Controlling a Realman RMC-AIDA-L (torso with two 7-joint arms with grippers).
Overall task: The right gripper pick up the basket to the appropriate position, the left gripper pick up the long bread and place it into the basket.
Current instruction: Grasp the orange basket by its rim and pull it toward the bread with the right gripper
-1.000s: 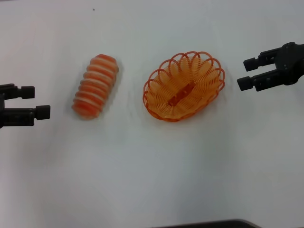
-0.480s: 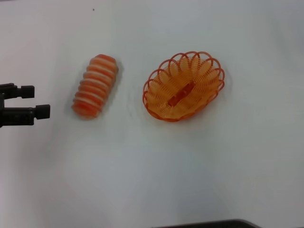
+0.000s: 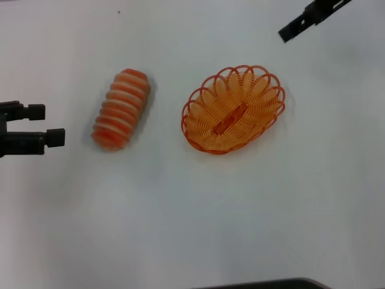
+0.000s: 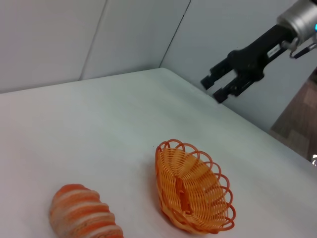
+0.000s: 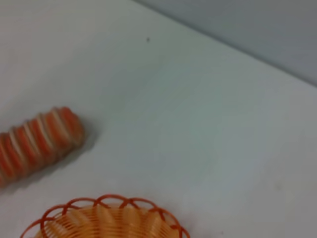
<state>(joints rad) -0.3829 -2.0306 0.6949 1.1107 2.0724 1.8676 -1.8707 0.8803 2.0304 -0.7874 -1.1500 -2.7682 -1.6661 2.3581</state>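
Beyond basket [image 3: 233,109] | right pincer [image 4: 219,87] open, aloft | long bread [image 3: 121,109] apart

White tabletop [image 3: 198,205] fills head view, matte, evenly lit, soft shadows. Small dark speck [image 3: 118,11] near far edge. Dark curved object [image 3: 264,284] cuts into near edge, identity unclear. Left wrist view: pale grey wall panels [image 4: 64,34] behind table, thin dark vertical seams between them; table's far corner [image 4: 161,69] meets wall. Brown floor [image 4: 297,124] beyond table edge. Right wrist view: grey wall [image 5: 257,29] above table.
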